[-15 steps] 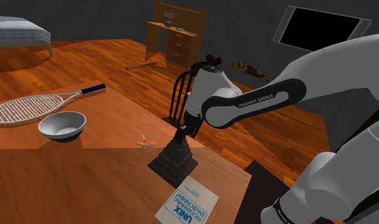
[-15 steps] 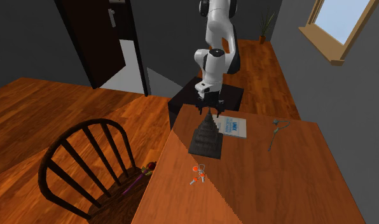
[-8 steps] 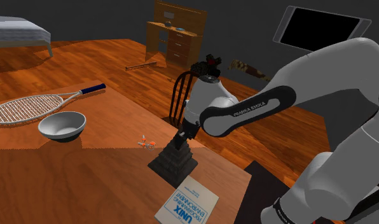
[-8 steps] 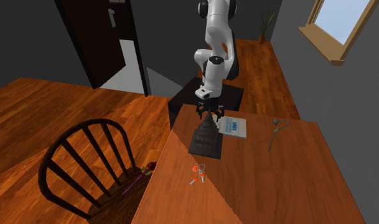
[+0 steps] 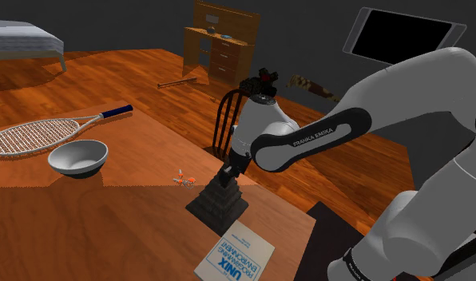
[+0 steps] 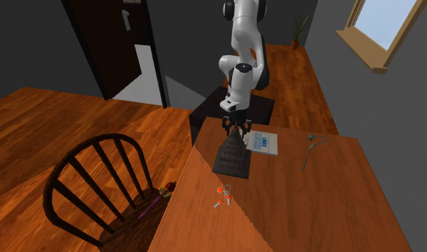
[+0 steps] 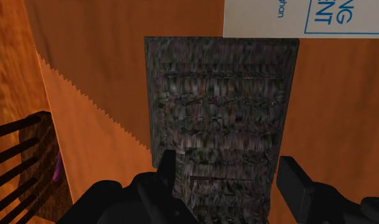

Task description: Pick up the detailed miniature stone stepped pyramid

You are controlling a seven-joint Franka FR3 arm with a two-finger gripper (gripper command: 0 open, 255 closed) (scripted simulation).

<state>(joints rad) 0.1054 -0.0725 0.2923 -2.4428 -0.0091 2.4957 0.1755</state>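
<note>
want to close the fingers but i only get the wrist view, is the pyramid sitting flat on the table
observer: yes, in the shoulder view the pyramid stands upright, base flat on the table
operator: how low is the gripper on it
observer: second exterior view has the gripper around the peak, upper tiers only
operator: anything close by
observer: a small orange object lies apart from the base, near the table's edge

Dark mottled stepped pyramid point(image 5: 219, 199) stands upright on table point(image 5: 109, 231).
</note>
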